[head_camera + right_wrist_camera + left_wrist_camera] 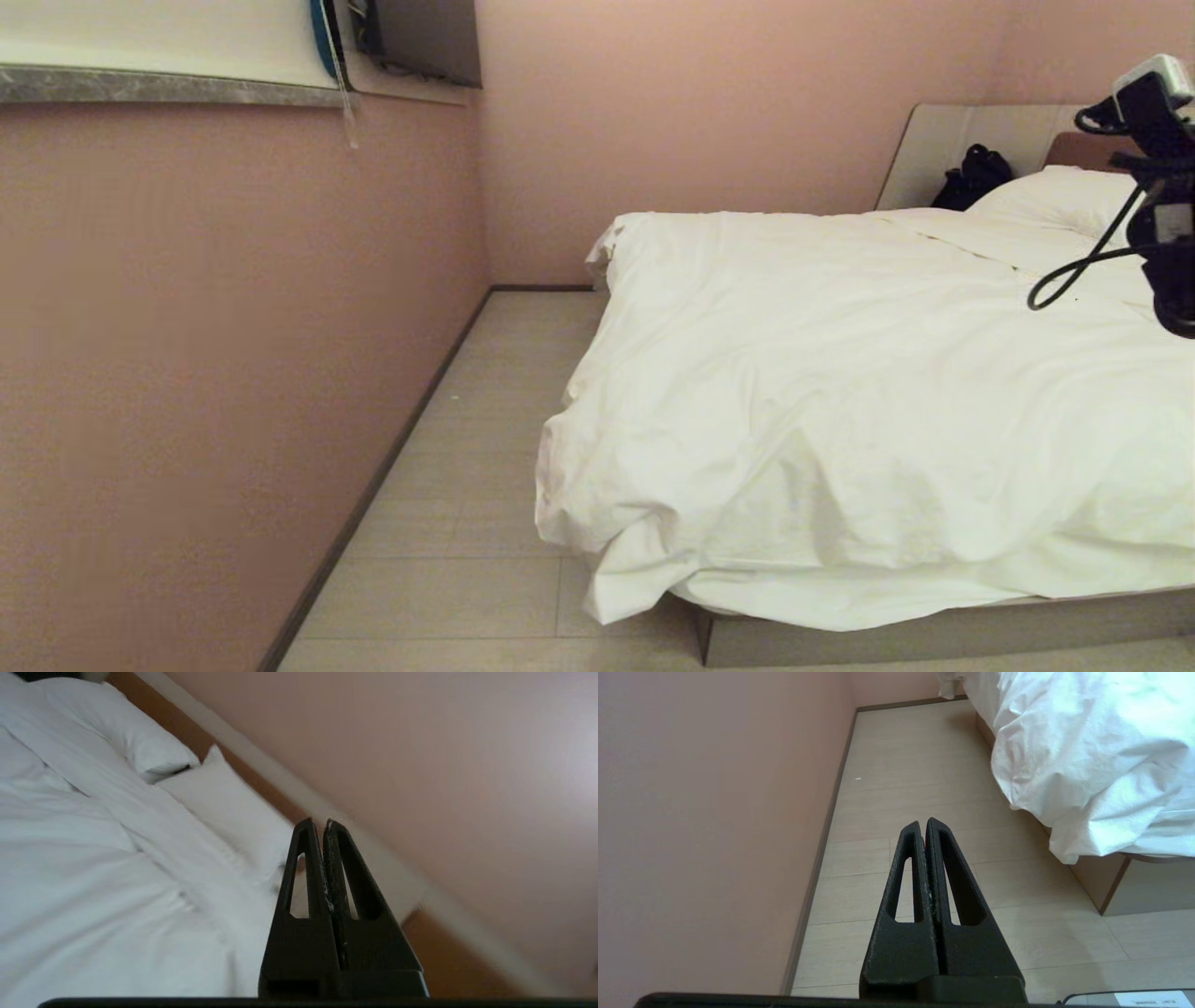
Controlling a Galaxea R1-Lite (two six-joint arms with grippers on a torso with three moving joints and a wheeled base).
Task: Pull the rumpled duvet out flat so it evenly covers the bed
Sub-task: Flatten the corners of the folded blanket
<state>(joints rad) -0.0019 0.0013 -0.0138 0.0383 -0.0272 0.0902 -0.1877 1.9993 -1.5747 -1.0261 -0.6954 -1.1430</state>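
Observation:
The white puffy duvet lies wrinkled over the bed, and its near left corner hangs bunched over the bed's foot corner. That corner of the duvet also shows in the left wrist view. My left gripper is shut and empty, high over the floor and apart from the duvet. My right arm is raised at the right edge of the head view, above the duvet. My right gripper is shut with nothing in it, in the air over the duvet and pointing toward the pillows.
A pink wall runs along the left with a strip of pale plank floor between it and the bed. A black bag sits against the pale grey headboard panel. A pillow lies at the head.

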